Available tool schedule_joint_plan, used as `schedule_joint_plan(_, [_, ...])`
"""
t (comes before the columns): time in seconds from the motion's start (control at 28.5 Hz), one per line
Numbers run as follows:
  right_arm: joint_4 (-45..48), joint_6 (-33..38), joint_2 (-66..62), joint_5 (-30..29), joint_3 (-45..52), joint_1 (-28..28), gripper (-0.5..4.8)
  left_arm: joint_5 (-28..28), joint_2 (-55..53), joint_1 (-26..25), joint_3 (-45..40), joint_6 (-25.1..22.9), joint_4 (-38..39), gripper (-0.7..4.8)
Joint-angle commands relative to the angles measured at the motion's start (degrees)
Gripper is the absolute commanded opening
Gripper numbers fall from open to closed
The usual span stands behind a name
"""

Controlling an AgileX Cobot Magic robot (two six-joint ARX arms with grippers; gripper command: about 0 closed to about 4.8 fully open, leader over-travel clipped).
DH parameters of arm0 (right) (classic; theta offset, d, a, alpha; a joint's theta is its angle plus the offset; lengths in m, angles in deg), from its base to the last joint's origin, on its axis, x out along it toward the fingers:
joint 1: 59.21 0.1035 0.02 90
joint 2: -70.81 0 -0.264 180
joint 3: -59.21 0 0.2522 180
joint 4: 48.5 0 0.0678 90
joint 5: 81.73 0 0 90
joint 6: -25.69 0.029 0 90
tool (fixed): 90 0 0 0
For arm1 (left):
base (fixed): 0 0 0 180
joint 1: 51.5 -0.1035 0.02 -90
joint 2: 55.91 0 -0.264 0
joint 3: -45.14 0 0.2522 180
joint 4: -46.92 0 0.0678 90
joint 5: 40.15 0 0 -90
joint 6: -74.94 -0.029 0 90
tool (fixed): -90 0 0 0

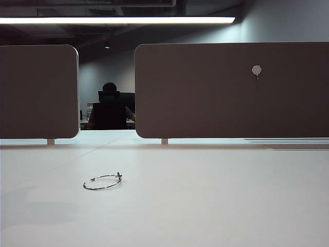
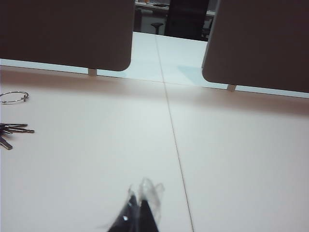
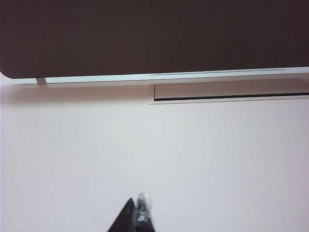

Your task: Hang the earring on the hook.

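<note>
A pale counter [image 1: 216, 206] runs back to two dark divider panels, one on the left [image 1: 38, 92] and a wider one on the right [image 1: 231, 90], with a dim office and a seated person [image 1: 109, 110] seen through the gap between them. The left hand [image 2: 140, 212] hangs low over the counter, fingers together and holding nothing; keys [image 2: 12, 131] lie off to its side. The right hand [image 3: 137, 215] is likewise closed and empty above bare counter. The earring [image 1: 103, 182] lies flat on the counter left of centre, well apart from both hands. The hook [image 1: 256, 70] sits high on the right panel, far behind.
</note>
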Motion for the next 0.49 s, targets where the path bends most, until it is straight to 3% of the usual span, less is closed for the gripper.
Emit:
schedule_joint_plan(0.04, [0.98,-0.48,-0.02,1.62,-0.28,0.04,-0.01,3.02,-0.04,0.02,0.07,0.07,-0.26,-0.05])
schedule_joint_plan(0.35, [1.22,-0.61,-0.02,1.38,-0.46,0.04,0.01,4.44,-0.04,0.02,0.15,0.68,-0.46,-0.02])
schedule_joint_plan(0.39, [1.46,0.66,-0.02,0.96,-0.90,0.13,0.26,4.24,-0.04,0.02,0.33,1.01,-0.63,0.17])
schedule_joint_plan(0.42, [1.66,2.58,-0.02,0.31,-1.73,0.20,1.16,4.20,-0.04,0.02,0.85,2.08,-0.42,1.07])
schedule_joint_plan(0.46, [1.62,4.52,-0.02,-1.36,-3.19,0.22,3.05,4.02,-0.04,0.07,1.46,3.23,-0.04,2.33])
schedule_joint_plan(0.49, [1.33,4.63,-0.07,-2.21,-4.55,0.22,4.53,3.13,-0.04,0.07,2.51,4.37,0.61,4.39])
